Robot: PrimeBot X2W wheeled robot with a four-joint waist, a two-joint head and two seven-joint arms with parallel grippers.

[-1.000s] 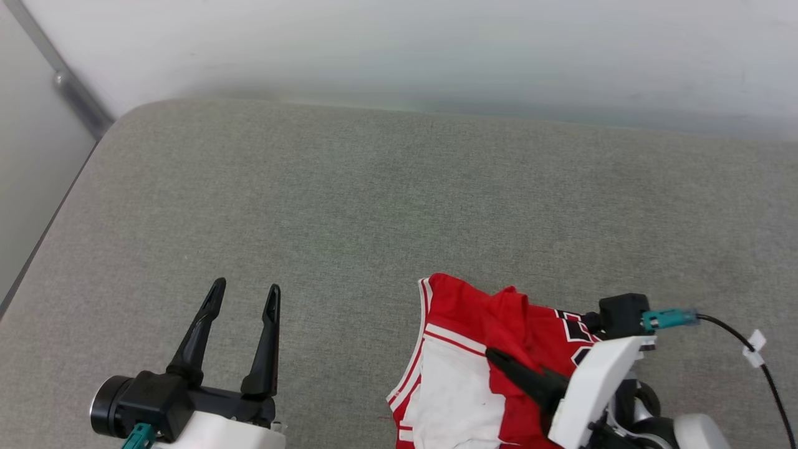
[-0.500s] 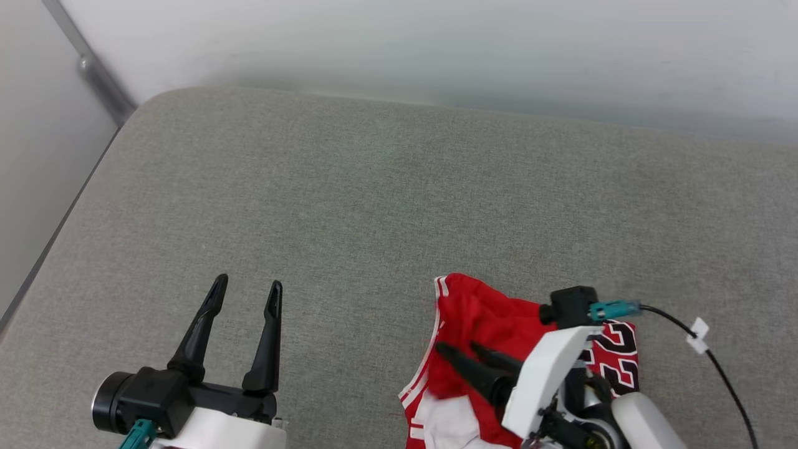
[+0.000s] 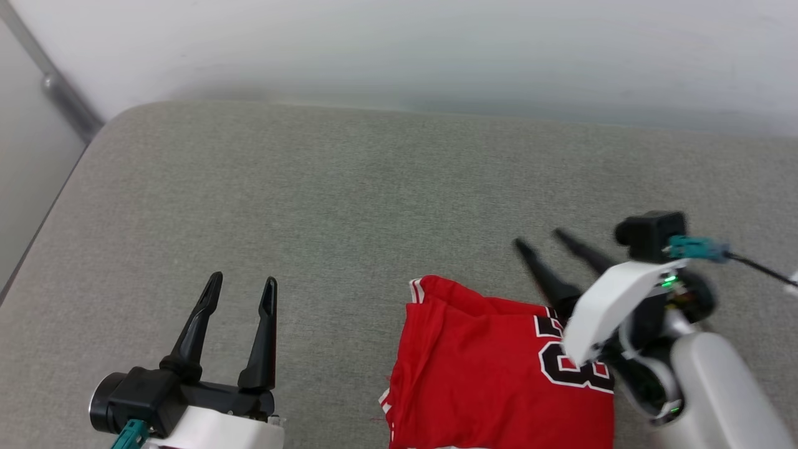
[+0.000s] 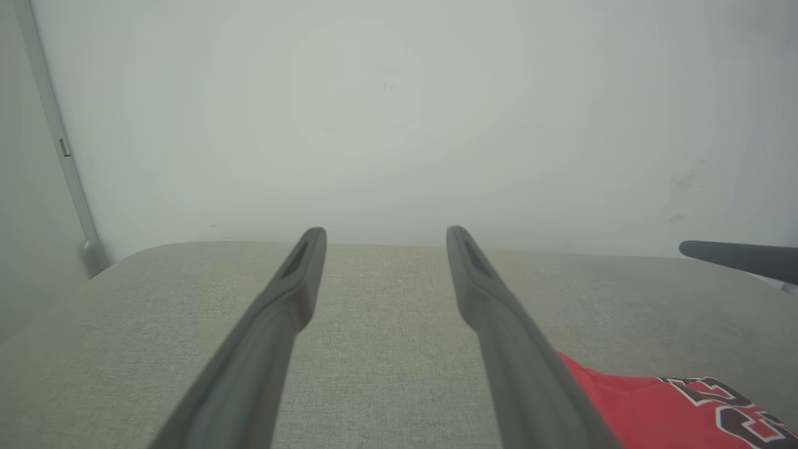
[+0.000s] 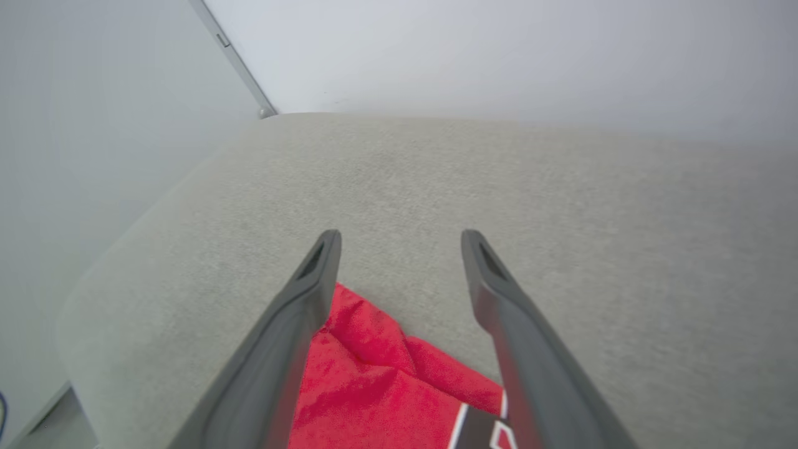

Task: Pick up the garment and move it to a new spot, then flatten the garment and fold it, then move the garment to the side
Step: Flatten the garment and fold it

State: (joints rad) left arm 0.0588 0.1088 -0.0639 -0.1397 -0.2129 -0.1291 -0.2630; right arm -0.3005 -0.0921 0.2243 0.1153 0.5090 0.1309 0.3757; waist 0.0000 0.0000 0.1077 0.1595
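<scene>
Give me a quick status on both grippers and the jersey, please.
Left gripper open, over the cushion. Right gripper open, off the garment. It lies folded, free. Nothing obstructing.

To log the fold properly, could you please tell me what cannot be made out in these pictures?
- Head view: the red jersey runs off the bottom edge, cutting off its near side.
- Head view: the white housing of the right gripper covers part of the black lettering; its jaws look blurred.
- Left wrist view: a jaw of the left gripper and the bottom edge hide most of the jersey.
</scene>
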